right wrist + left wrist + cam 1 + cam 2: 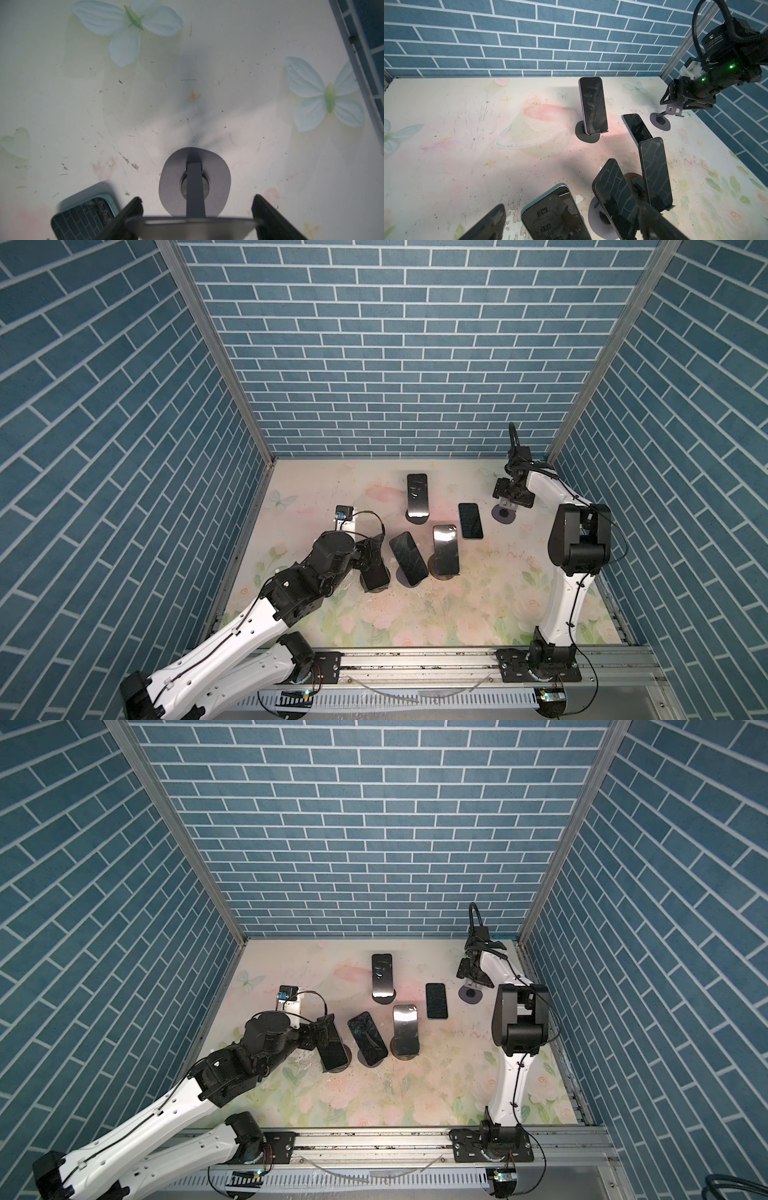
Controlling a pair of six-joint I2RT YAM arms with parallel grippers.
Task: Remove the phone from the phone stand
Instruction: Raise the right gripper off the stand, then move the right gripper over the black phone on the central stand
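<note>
Holds left jaws wide above teal-edged black glass phone [556, 214]: looks stiff, slick, breakable; best pinched across long edges. Holds right jaws parted astride empty grey stand [195, 187].

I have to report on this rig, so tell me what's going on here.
The left gripper is open above the teal-edged phone, which is propped up at the left, and it has not closed on it. The right gripper, jaws apart, straddles the plate of an empty stand at the back right. A loose phone lies flat on the table beside that stand. Three other phones are propped up likewise.
</note>
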